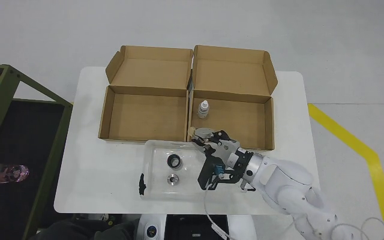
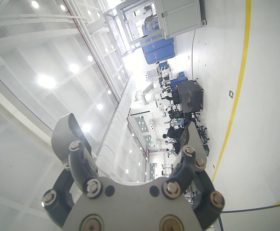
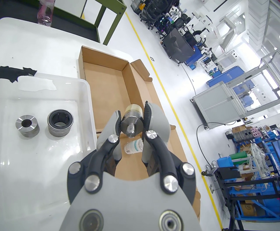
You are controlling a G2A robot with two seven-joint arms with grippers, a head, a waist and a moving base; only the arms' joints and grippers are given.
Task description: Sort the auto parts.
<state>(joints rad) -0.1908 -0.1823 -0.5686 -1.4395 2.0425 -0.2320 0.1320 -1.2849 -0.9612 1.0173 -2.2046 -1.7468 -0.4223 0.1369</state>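
Top view: the right gripper (image 1: 210, 139), at frame centre, holds a threaded steel part (image 1: 203, 131) over the near wall of the right cardboard box (image 1: 258, 123).
Left wrist view: the left gripper (image 2: 129, 126) has its jaws apart, with nothing between them.
Right wrist view: the jaws are clamped on the part's body, its threaded stud facing the camera, above a white bottle (image 3: 133, 147).

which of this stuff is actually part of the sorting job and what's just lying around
Job: threaded steel stud in the right gripper; black-lined bearing ring and steel bushing in the clear plastic tray; two open cardboard boxes; small white bottle.
Lying about: pink bottle on the green-framed cart; black tape scrap.
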